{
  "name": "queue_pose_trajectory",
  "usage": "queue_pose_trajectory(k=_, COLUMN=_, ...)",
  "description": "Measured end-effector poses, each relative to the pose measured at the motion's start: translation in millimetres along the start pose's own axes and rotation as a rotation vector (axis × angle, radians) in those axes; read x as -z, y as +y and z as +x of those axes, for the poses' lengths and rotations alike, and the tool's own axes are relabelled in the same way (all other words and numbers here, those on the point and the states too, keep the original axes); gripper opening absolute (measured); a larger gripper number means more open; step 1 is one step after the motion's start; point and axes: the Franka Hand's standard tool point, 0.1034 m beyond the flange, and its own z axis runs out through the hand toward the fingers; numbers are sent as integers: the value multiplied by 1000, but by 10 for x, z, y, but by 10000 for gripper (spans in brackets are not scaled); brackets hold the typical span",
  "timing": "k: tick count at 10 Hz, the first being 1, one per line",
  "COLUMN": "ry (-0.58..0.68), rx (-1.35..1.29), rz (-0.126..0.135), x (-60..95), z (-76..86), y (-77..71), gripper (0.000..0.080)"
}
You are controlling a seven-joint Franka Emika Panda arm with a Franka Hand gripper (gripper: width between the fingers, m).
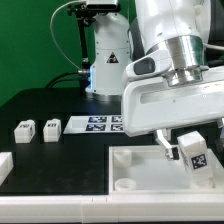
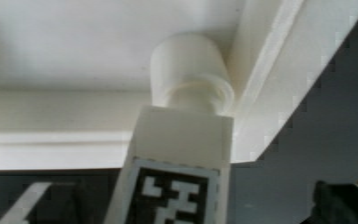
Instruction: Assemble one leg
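Observation:
One leg (image 1: pixel 193 150), a small white block with a tag, stands tilted at the near right corner of the large white panel (image 1: pixel 135 165). In the wrist view the leg (image 2: pixel 176 170) has its round end at the panel's corner socket (image 2: pixel 197 75). My gripper (image 1: pixel 185 143) is around the leg. In the wrist view my gripper (image 2: pixel 185 205) is open, with a dark gap between the leg and the fingers (image 2: pixel 357 200) on each side. Two more legs (image 1: pixel 24 128) (image 1: pixel 50 127) stand on the table at the exterior view's left.
The marker board (image 1: pixel 100 123) lies behind the panel. Another white part (image 1: pixel 4 165) shows at the exterior view's left edge. A white robot base (image 1: pixel 105 60) stands at the back. The panel's near left socket (image 1: pixel 122 184) holds nothing.

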Motion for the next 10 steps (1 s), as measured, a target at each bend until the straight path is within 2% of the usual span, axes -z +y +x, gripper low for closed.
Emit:
queue_pose_trajectory(k=1, ry=0, rx=0, rz=0, x=0, z=0, y=0, gripper=643)
queue_pose_trajectory(k=5, ry=-2, rx=-1, rz=0, x=2, z=3, y=7, gripper=649)
queue_pose_trajectory(k=8, ry=-98, rx=0, rz=-2, x=223, z=226, y=161, gripper=649)
queue_pose_trajectory(k=9, ry=-109, rx=-2, rz=-2, x=233, z=309, y=214, gripper=649)
queue_pose_trajectory(k=10, ry=-173, rx=-8, rz=7, x=217, z=314, y=233, gripper=649)
